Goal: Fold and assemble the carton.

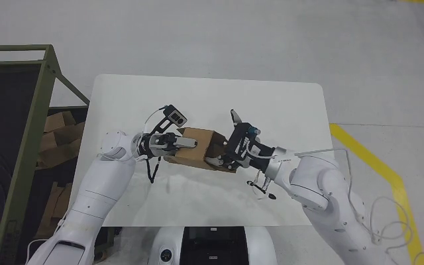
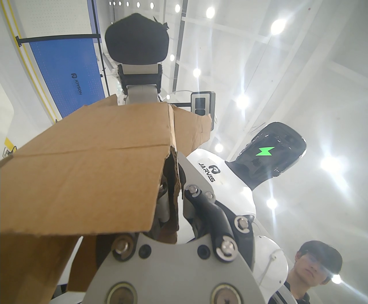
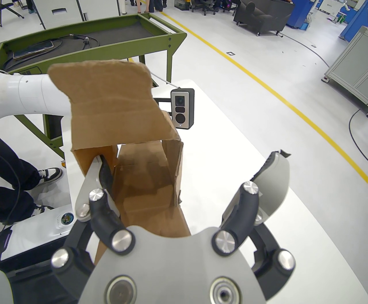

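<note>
Blue wall panel (image 2: 57, 66): dark logo mark plus one short word, printed sideways along panel.

Scene is lit evenly and brightly from overhead. In the left wrist view, strong glare and star-shaped flare are thrown by the ceiling lamps (image 2: 277, 26), and pale haze is spread around them. The table (image 1: 265, 99) is rendered near-white in the top view, with only soft, faint shadow beside the carton (image 1: 199, 140). The carton's inside is shaded in the right wrist view. The yellow floor line (image 3: 258, 80) is bowed by lens distortion.
</note>
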